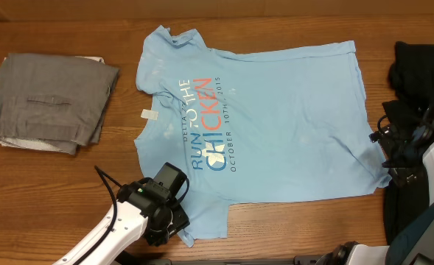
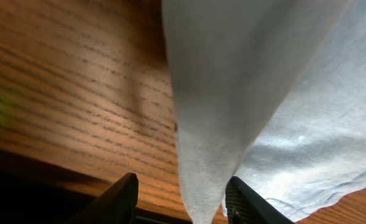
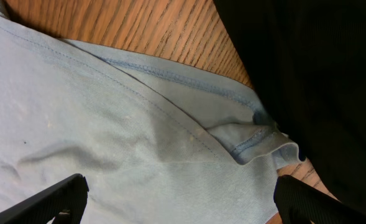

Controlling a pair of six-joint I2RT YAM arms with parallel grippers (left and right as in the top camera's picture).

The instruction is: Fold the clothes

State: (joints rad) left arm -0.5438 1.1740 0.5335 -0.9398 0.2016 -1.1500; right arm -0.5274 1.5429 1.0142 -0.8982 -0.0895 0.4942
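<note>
T-shirt (image 1: 275, 118) lies spread flat, print side up, mid-table (image 1: 54, 29), collar toward the L side, hem toward the R.

L gripper (image 1: 166, 221) sits at the near sleeve (image 1: 202, 221). In its wrist cam the jaws are part-spread w/ sleeve cloth running between them and a gap showing on one side, so I judge it's not pinching yet. R gripper (image 1: 395, 158) is spread wide, holding nothing, over the near hem corner (image 3: 257, 140).

Step in hand, I reckon: take sleeve and hem corner to start the 1st lengthwise fold. To do it well I want both fabric layers deep in the L jaws, not just the edge. The R should come down on the hem seam only, since the black cloth (image 1: 423, 59) lies right beside that corner. Then lift both ends evenly so the cloth doesn't skew.

Containers: none in view, no bin or basket. The folded grey garment (image 1: 51, 103) sits on top of a whitish folded cloth, well apart from the shirt.
</note>
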